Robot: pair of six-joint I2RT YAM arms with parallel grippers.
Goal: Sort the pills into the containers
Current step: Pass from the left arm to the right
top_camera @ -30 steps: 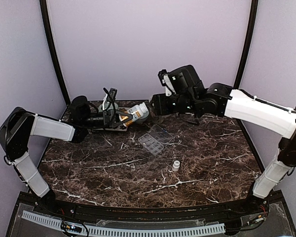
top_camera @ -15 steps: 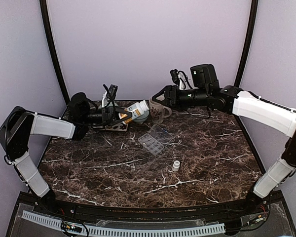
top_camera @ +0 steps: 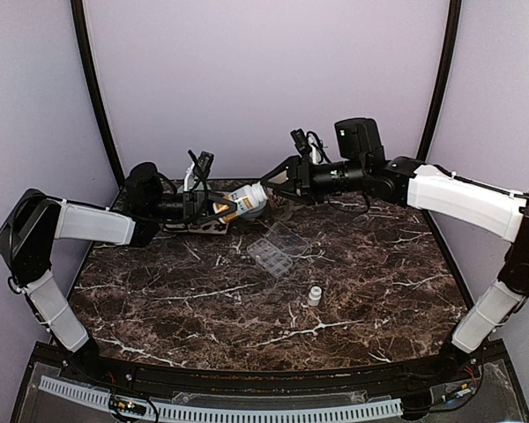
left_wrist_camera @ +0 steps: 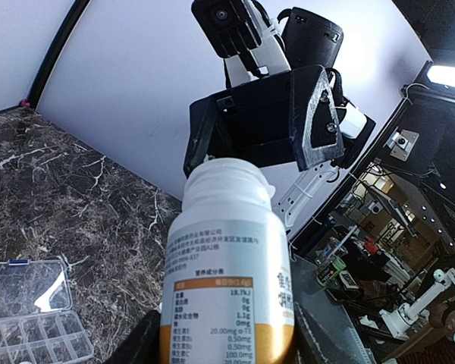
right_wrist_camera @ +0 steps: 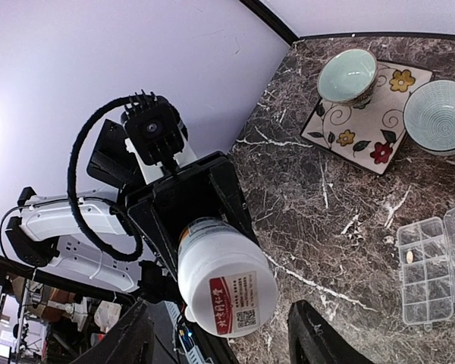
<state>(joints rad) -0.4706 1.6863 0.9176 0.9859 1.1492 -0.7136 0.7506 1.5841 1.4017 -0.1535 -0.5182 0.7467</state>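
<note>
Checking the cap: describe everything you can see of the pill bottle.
The pill bottle looks plastic, with a white printed label, an orange band and its white cap on, bearing a red-and-white sticker. The left gripper holds it off the table, lying sideways, cap facing the open right gripper, apparently untouched by it.

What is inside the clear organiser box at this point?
One small pale pill lies in a compartment of the organiser box; the other visible compartments look empty. Part of the box lies outside the right wrist view.
</note>
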